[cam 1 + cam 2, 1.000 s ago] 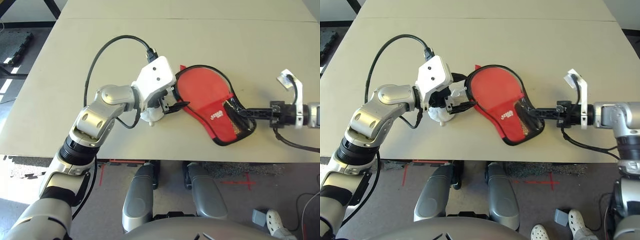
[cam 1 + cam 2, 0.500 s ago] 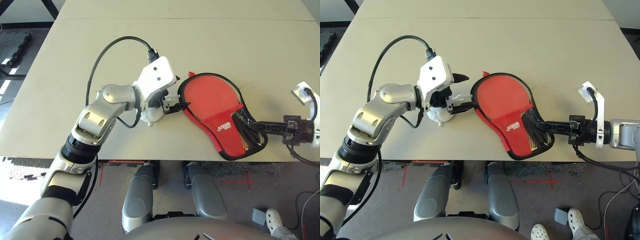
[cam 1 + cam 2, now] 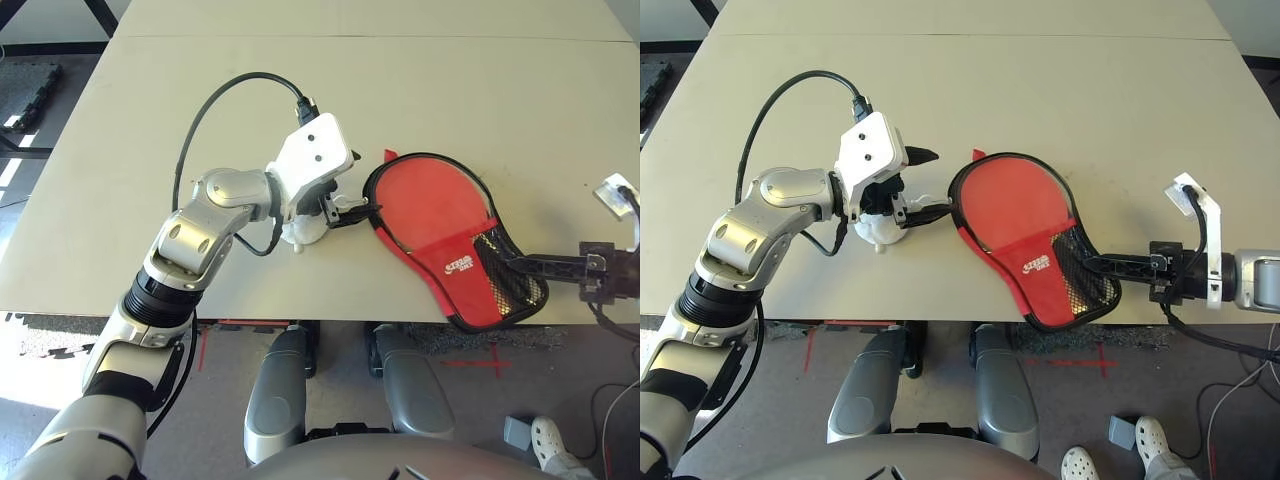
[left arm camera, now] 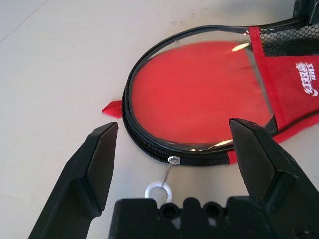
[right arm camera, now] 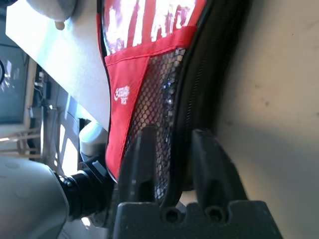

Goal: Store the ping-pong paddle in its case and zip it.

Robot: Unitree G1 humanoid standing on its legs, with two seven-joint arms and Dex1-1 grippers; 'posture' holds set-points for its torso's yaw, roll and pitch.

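Note:
The red fabric case (image 3: 430, 210) lies flat on the table, round end toward my left gripper, its black mesh pocket (image 3: 508, 285) reaching the table's front edge. My right gripper (image 3: 515, 263) is shut on that narrow mesh end (image 5: 159, 104). My left gripper (image 4: 173, 127) stands open at the round end, its fingers wide apart over the zipper edge. The metal zipper ring (image 4: 158, 190) lies loose between them. The white plush charm (image 3: 303, 232) sits under my left wrist. The ping-pong paddle is hidden.
The pale table (image 3: 450, 90) stretches far behind the case. Its front edge (image 3: 330, 320) runs just below the case's narrow end, which slightly overhangs it. A black cable (image 3: 215, 100) loops up from my left wrist.
My right gripper has pulled the case to the right and toward the front edge. The round end has slid away from my left gripper, which has stayed in place.

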